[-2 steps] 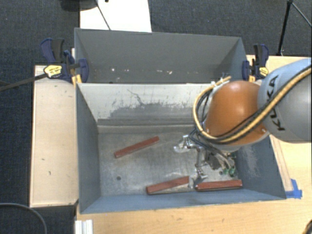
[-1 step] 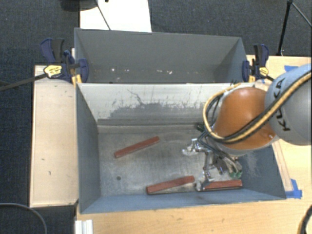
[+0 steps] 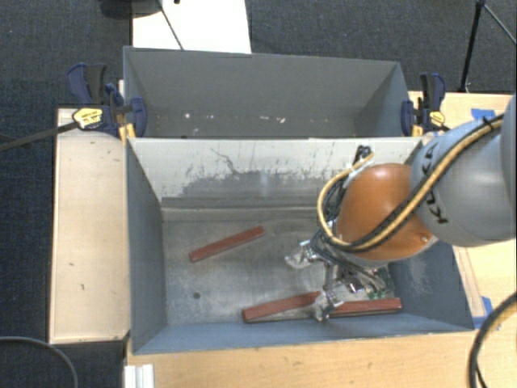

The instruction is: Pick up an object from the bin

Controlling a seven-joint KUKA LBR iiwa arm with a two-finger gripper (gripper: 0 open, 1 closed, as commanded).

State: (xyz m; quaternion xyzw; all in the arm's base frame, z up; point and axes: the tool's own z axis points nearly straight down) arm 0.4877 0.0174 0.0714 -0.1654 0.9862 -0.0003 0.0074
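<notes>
Grey bin (image 3: 145,241), lower right: gripper (image 3: 327,301) on a reddish-brown strip (image 3: 275,309); open or closed, I cannot tell. Probably the grasping stage, needing firm closure before lifting.

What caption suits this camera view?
Gripper low over the front reddish-brown strip; a second strip lies farther back.

Grey bin (image 3: 146,241) with brown sticks (image 3: 226,244)

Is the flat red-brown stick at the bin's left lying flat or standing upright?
Lying flat: the red-brown stick rests along its whole length on the grey bin floor.
</notes>
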